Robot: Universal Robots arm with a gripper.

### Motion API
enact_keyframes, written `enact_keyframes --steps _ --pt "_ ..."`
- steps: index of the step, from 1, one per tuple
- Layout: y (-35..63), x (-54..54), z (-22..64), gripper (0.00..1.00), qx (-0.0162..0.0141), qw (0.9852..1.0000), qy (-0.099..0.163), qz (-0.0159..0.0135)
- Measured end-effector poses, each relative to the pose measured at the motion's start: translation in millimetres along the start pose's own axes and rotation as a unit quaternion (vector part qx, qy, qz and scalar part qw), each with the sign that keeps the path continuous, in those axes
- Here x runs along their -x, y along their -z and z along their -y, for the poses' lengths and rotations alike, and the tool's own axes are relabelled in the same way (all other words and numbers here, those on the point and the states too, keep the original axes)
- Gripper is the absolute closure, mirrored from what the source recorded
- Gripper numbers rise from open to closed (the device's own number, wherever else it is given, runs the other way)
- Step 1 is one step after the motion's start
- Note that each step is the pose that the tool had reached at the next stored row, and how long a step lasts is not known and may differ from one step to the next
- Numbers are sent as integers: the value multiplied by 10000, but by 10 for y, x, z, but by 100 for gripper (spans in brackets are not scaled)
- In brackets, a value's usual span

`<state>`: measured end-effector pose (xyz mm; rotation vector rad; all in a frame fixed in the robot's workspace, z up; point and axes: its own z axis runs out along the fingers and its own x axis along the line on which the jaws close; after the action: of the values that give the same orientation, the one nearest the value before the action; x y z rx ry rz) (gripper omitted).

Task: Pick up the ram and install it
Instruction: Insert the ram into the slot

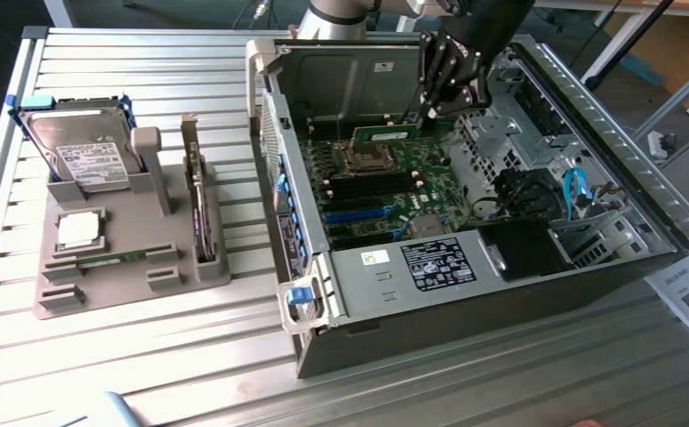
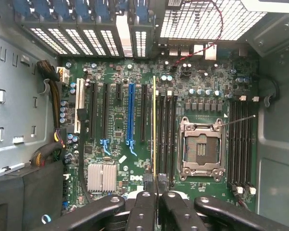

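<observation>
Ram [image 1: 389,135] hangs inside the open computer case [image 1: 628,240], pinched by the clenched gripper [image 1: 433,114] above the motherboard [image 1: 380,191]. In the wrist view the ram [image 2: 154,125] shows edge-on as a thin line beside the black memory slots [image 2: 167,134], next to the open processor socket [image 2: 202,147]; whether it touches a slot I cannot tell. On the worktop [image 1: 142,374] a grey holder [image 1: 107,289] carries the hard drive [image 1: 84,156] and processor chip [image 1: 80,229].
</observation>
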<state>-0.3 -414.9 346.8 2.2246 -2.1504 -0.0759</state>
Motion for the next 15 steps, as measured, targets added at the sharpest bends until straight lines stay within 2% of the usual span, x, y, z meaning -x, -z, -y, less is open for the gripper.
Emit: enact_keyframes --steps 7,15 --pt "-10 0 1 88 0 10000 0 0" --pt "-115 0 8 88 0 10000 0 0"
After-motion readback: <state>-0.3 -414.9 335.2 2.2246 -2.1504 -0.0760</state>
